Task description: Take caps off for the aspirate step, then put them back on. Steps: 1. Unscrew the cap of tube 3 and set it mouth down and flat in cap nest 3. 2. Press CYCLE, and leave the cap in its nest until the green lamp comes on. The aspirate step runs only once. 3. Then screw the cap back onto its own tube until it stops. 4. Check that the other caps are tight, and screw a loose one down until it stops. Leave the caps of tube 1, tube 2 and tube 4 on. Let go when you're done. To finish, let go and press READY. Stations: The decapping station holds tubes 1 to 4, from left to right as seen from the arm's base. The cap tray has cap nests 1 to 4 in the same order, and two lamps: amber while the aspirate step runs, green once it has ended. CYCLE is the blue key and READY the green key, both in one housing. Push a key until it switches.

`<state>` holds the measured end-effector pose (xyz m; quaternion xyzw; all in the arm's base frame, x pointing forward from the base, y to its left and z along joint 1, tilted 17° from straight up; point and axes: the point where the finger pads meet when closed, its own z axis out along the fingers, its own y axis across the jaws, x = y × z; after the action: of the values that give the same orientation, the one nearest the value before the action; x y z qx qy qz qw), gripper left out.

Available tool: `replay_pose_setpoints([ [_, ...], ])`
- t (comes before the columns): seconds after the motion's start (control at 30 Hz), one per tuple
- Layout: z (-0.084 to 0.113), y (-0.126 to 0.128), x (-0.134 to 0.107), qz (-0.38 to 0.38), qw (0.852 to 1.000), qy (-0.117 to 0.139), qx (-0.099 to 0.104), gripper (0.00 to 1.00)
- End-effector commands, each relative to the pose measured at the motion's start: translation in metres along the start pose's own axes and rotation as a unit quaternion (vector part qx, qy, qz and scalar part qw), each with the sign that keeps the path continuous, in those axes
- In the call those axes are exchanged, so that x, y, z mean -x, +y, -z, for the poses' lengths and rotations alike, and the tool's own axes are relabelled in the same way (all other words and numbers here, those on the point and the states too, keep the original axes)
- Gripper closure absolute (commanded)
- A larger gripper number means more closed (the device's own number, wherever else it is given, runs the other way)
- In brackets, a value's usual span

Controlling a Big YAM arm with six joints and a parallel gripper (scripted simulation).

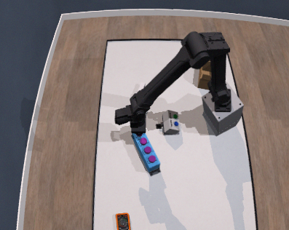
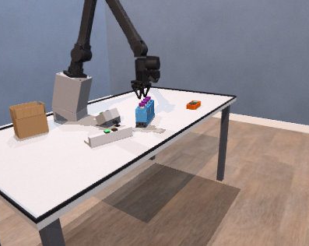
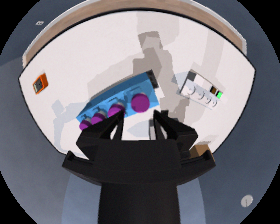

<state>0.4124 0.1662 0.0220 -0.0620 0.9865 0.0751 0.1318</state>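
Observation:
The blue decapping station (image 1: 153,167) (image 2: 143,116) (image 3: 141,83) carries purple caps on all its tubes: the tube 1 cap (image 1: 152,159) (image 3: 85,125), tube 2 cap (image 1: 148,150) (image 3: 97,118), tube 3 cap (image 1: 143,140) (image 3: 116,109) and tube 4 cap (image 3: 140,103). Their tightness cannot be told. My gripper (image 2: 142,96) (image 3: 138,113) is open and empty, just above the tube 4 end. The cap tray (image 2: 111,137) shows no cap in its nests in the wrist view. Its green lamp (image 2: 107,131) (image 3: 219,94) is lit; the amber lamp (image 2: 114,129) (image 3: 213,90) is dark.
The key housing (image 1: 169,125) (image 2: 109,117) with the blue CYCLE key (image 1: 176,124) and green READY key (image 1: 175,116) stands between station and arm base. A cardboard box (image 1: 204,77) (image 2: 30,121) stands near the base. An orange meter (image 1: 122,221) (image 2: 193,104) (image 3: 40,83) lies beyond the tube 1 end.

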Motion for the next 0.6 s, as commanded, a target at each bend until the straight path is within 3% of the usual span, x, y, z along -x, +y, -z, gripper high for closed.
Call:
replay_pose_setpoints([
  [0.0,0.02,-0.002,0.015,-0.001,1.0,-0.014,0.003,0.51],
  [0.07,0.012,0.001,0.009,0.0,1.0,-0.006,0.002,0.51],
  [0.1,0.014,-0.009,-0.003,-0.045,0.999,-0.009,0.003,1.0],
  [0.3,0.013,-0.034,-0.044,-0.034,0.999,-0.011,0.002,1.0],
  [0.43,0.012,-0.034,-0.045,-0.034,0.999,-0.009,0.002,1.0],
  [0.5,0.008,-0.023,-0.032,-0.023,1.0,-0.011,0.005,1.0],
  [0.53,0.0,-0.04,-0.058,-0.035,0.999,0.006,-0.001,1.0],
  [0.57,0.003,-0.043,-0.062,-0.034,0.999,-0.002,0.0,1.0],
])
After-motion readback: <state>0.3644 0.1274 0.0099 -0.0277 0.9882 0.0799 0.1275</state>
